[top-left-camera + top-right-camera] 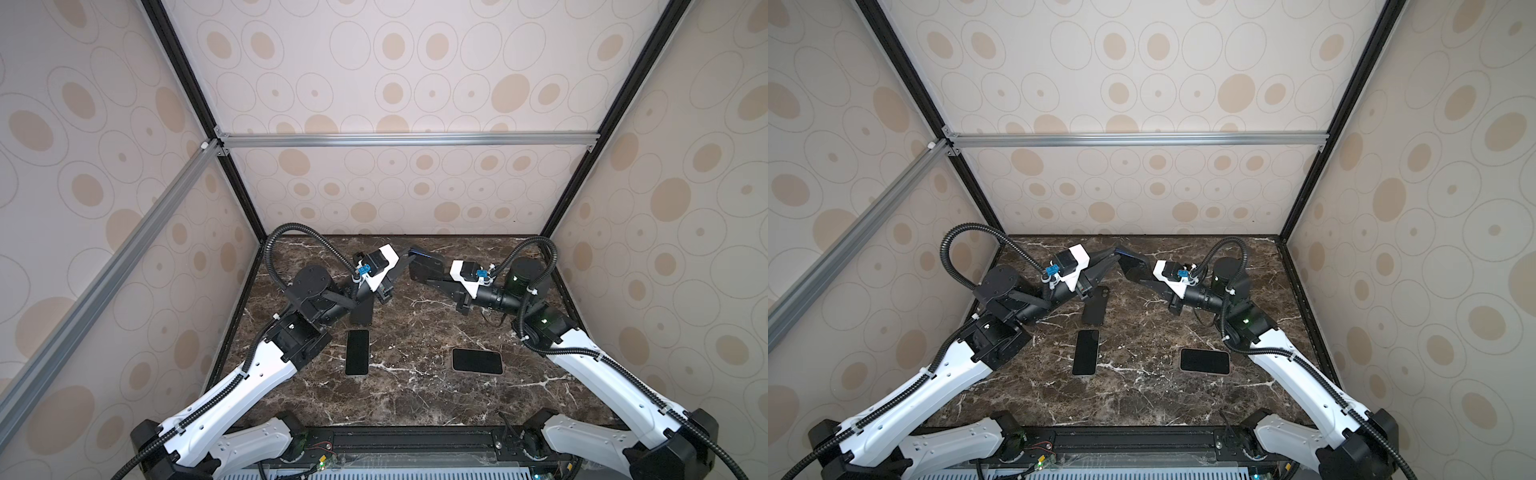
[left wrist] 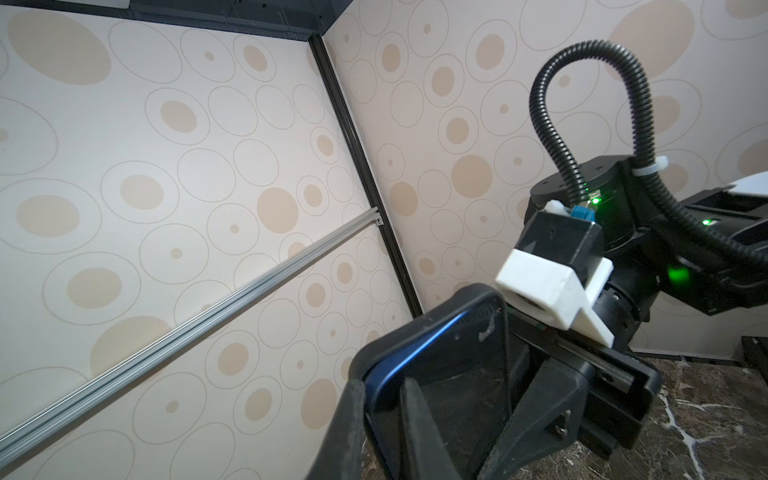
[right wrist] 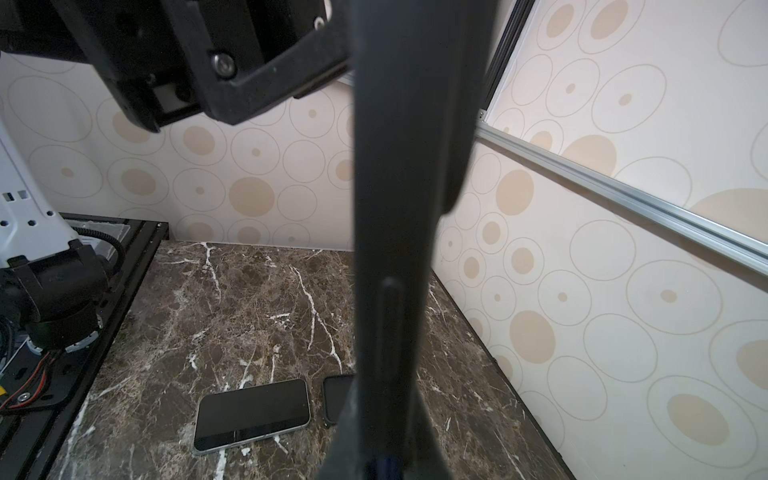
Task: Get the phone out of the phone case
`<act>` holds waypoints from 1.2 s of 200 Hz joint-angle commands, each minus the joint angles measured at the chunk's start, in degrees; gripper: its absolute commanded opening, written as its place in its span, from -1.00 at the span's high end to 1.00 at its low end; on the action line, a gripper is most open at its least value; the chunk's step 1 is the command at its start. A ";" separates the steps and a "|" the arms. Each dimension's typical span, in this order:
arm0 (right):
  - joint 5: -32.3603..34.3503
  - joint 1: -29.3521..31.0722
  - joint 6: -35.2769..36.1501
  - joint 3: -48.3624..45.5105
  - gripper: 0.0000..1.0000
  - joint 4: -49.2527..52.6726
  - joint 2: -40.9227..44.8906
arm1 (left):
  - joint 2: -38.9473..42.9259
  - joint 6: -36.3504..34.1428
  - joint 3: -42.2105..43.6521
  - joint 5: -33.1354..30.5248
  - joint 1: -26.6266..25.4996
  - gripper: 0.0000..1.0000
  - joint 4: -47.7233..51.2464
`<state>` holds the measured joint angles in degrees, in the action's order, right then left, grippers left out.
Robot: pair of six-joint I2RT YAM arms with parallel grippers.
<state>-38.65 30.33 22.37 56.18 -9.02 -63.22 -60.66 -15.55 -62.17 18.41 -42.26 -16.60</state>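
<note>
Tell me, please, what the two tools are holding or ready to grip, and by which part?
The cased phone, aloft: left tool is part open around its blue-edged end, right tool clamps the opposite end.

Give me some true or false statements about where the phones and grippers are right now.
1. The left gripper is part open around the blue phone's edge. True.
2. The right gripper is open and idle. False: it is shut on the phone case.
3. The left loose phone and right loose phone lie screen-up on the table. True.
4. The phone case rests on the table. False: it is held in the air between the arms.
5. A spare case lies by the right arm. False: the spare case lies by the left arm.
</note>
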 commanded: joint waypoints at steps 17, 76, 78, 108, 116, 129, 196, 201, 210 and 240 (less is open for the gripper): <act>-9.66 3.53 7.08 2.64 1.00 -1.00 -0.09 | -1.95 -2.29 -1.79 0.54 -0.41 0.64 3.45; -12.77 3.60 8.88 5.16 1.00 2.31 -0.93 | -4.65 -3.44 -4.45 4.72 -0.33 0.57 13.78; -13.01 3.60 8.91 5.27 1.00 2.33 -1.00 | -4.71 -3.37 -4.49 4.95 -0.31 0.57 14.05; -14.85 3.52 9.71 5.77 1.00 2.73 -1.61 | -6.66 -2.25 -6.02 10.67 -0.13 0.53 17.20; -15.04 3.59 10.02 6.03 1.00 3.00 -1.59 | -7.20 -1.97 -6.49 12.10 0.11 0.50 18.16; -15.00 3.60 10.52 6.44 1.00 3.70 -1.51 | -8.18 -1.50 -7.25 14.79 0.59 0.48 19.86; -14.18 3.35 11.64 8.24 1.00 6.73 -0.99 | -10.70 -0.79 -10.06 28.98 5.70 0.51 28.05; -14.40 3.40 11.60 8.33 1.00 6.73 -1.03 | -10.78 -0.36 -10.00 30.03 5.90 0.52 27.99; -14.96 3.35 11.55 8.55 1.00 6.73 -1.11 | -10.94 0.11 -9.73 32.30 6.47 0.52 27.98; -16.45 3.31 10.39 9.38 1.00 5.95 -1.29 | -11.36 1.85 -8.18 36.41 8.06 0.49 26.58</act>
<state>-45.06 30.26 29.26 60.23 5.17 -65.43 -68.29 -15.14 -72.77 48.58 -34.35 4.25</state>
